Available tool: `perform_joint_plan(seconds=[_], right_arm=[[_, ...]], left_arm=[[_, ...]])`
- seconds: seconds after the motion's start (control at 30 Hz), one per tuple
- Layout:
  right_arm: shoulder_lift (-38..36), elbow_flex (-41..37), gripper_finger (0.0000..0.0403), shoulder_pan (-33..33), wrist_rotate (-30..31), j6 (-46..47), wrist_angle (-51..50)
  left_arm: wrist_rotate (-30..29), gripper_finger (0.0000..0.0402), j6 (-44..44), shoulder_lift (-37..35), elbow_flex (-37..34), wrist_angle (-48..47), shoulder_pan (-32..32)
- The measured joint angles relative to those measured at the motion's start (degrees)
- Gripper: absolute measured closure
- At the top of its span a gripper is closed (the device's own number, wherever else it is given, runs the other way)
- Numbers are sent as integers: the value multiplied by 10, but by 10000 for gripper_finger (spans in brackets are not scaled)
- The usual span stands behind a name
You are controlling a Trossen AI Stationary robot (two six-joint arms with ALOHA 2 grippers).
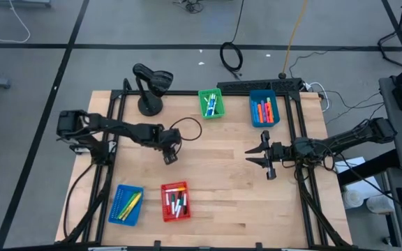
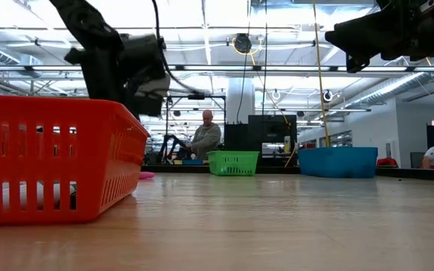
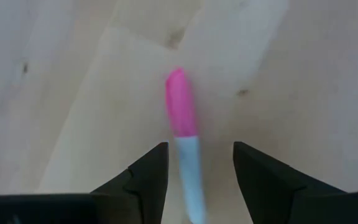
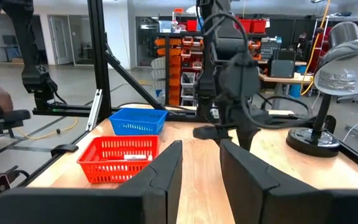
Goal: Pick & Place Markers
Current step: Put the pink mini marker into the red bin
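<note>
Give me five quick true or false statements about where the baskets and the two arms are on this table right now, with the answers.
1. A pink-capped marker lies on the wood between the left gripper's open fingers. True.
2. The green basket sits at the table's near edge beside the red one. False: it is at the far edge, next to the blue basket holding orange and pink markers.
3. The red basket is empty. False: several markers lie in it.
4. The right gripper hangs above bare table, holding nothing. True.
5. A desk lamp stands at the far left of the table. True.
</note>
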Motion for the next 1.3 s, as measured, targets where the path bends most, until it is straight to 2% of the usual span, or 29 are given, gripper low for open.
perform_joint_plan(seconds=[0.13, 0.37, 0.53, 0.73, 0.87, 1.07, 1.2, 1.3], right_arm=[[0, 0, 307, 0, -1, 0, 1], [0, 0, 307, 0, -1, 0, 1], [0, 0, 307, 0, -1, 0, 1], [0, 0, 307, 0, -1, 0, 1], [0, 0, 307, 0, -1, 0, 1], [0, 0, 307, 0, 0, -1, 1], [0, 0, 307, 0, 0, -1, -4], [0, 0, 307, 0, 1, 0, -8]], left_arm=[[11, 220, 13, 35, 3, 7, 26], [77, 229, 32, 60, 3, 12, 60], [85, 275, 29, 56, 3, 5, 61], [100, 364, 31, 56, 2, 2, 60], [106, 366, 42, 52, 2, -4, 56], [91, 366, 87, -16, -5, -24, 0], [69, 366, 66, -86, -3, -10, -73], [61, 366, 41, -127, -2, 19, -150]])
